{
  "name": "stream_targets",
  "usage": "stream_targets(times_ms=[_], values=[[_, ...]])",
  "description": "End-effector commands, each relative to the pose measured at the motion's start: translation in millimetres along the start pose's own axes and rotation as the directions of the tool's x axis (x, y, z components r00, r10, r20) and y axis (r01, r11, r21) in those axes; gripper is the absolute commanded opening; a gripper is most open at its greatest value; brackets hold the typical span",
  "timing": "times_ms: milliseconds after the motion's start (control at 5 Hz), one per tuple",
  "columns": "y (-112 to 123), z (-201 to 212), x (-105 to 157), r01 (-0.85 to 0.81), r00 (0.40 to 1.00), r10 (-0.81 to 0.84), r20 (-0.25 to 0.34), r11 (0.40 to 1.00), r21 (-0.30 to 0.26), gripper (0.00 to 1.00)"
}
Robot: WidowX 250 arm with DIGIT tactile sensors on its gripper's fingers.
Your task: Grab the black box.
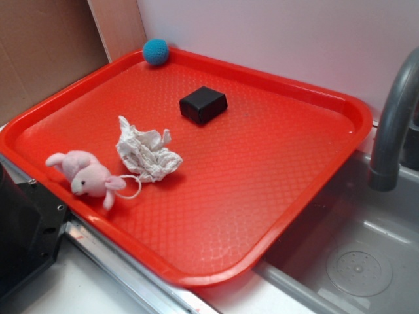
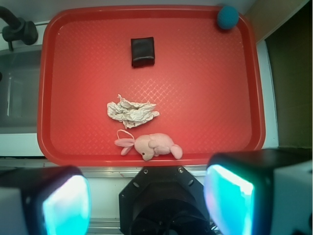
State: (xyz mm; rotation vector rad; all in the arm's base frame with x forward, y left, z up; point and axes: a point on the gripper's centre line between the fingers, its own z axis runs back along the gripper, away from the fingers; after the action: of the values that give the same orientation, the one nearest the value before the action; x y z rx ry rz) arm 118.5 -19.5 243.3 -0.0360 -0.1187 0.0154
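Evidently, the black box point(image 2: 143, 51) is seen well beyond the crumpled paper point(image 2: 131, 111), straight ahead of the gripper point(image 2: 146, 200), whose fingers are spread empty.

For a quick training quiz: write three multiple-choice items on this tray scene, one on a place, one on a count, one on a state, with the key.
1. Where is the blue ball?
A. at a corner of the red tray
B. on the black box
C. in the sink

2. How many loose things lie on the tray?
A. two
B. four
C. six

3. The gripper is:
A. shut on the box
B. open, holding nothing
C. holding the pink plush toy

Key: 1 A, it sits by the rim corner. 2 B: ball, box, toy, crumpled paper. 3 B, its fingers stand apart, clear of everything.
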Motion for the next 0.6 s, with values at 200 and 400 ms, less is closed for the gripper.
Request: stream_targets(times_ms=[200, 400], values=[[-3, -42, 45, -0.029, 1.000, 0.029, 0.011, 0.999, 0.024, 1.00], [5, -64, 85, -0.057, 0.996, 0.057, 0.068, 0.998, 0.001, 1.00]])
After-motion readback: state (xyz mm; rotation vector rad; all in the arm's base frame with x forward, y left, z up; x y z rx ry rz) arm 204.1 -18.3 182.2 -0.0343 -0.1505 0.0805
